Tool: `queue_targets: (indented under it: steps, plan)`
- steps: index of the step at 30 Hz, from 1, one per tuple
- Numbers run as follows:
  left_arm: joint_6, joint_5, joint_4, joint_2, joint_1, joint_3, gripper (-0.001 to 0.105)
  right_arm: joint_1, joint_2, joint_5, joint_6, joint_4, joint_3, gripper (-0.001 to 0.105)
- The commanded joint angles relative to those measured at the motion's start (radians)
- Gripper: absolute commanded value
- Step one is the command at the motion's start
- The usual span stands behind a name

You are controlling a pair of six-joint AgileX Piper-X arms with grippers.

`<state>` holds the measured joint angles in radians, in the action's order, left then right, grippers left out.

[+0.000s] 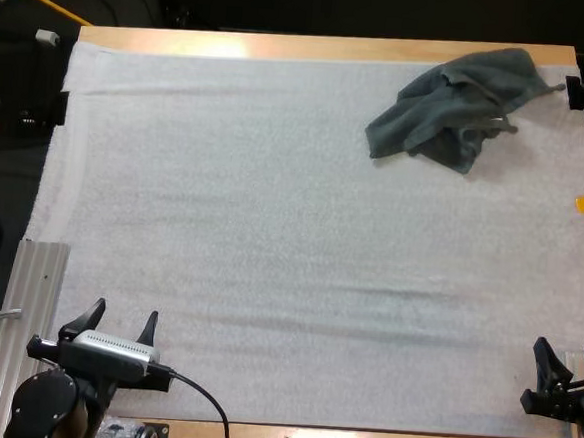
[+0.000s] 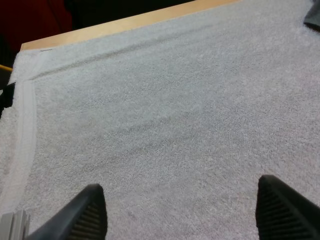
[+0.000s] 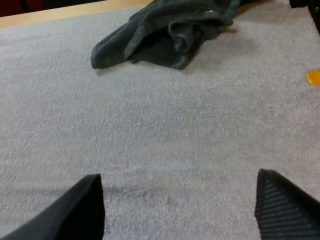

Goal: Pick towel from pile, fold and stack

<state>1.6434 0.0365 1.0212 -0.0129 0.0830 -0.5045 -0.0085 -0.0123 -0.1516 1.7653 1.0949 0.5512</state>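
A crumpled dark grey-green towel (image 1: 458, 107) lies at the far right of the white mat (image 1: 271, 228), close to the table's far edge. The right wrist view has the same towel (image 3: 160, 35) well ahead of my fingers, in a loose heap. My left gripper (image 1: 119, 323) hovers over the mat's near left corner, open, with bare mat between its fingers (image 2: 87, 215). My right gripper (image 1: 570, 361) sits at the near right edge, open too, its fingers (image 3: 285, 210) wide apart over bare mat. Both grippers are far from the towel.
A ribbed metal rail (image 1: 19, 330) runs along the table's near left side beside my left arm. A black clamp (image 1: 573, 92) stands at the far right table edge just past the towel. The wooden table edge (image 1: 314, 47) borders the mat at the back.
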Motion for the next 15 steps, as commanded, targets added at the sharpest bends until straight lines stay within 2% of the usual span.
queue_targets:
  steps: [1,6,9,12,15]
  plan:
    - [0.008,0.006,-0.014,-0.136,0.000,-0.005,0.060,-0.003,-0.037,-0.001,0.000,-0.013,0.002,0.062]
    - [0.008,0.013,-0.022,-0.136,0.000,-0.005,0.060,-0.003,-0.037,-0.001,-0.001,-0.013,0.004,0.062]
    - [0.008,0.063,-0.025,-0.130,0.000,-0.015,0.060,-0.003,-0.030,-0.001,-0.028,-0.010,0.023,0.062]
    - [0.008,0.112,-0.025,-0.102,0.001,-0.046,0.060,-0.003,-0.002,-0.001,-0.044,0.003,0.066,0.062]
    - [0.008,0.126,-0.025,-0.057,0.008,-0.092,0.060,-0.003,0.044,-0.001,-0.042,0.024,0.124,0.062]
